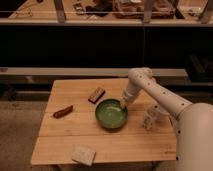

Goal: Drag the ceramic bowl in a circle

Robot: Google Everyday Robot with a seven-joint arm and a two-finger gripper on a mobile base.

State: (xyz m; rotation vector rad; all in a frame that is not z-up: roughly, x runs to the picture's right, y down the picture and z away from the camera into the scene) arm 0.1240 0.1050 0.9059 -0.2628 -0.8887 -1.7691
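Observation:
The ceramic bowl [111, 114] is round, green and glossy, and sits near the middle of the wooden table [65, 142]. My white arm reaches in from the right. My gripper [122, 104] points down at the bowl's far right rim and touches the inside of it.
A brown snack bar [96, 94] lies just behind the bowl on the left. A dark reddish packet [63, 111] lies at the left side. A pale sponge-like block [83, 154] sits at the front edge. A small clear cup [148, 121] stands right of the bowl.

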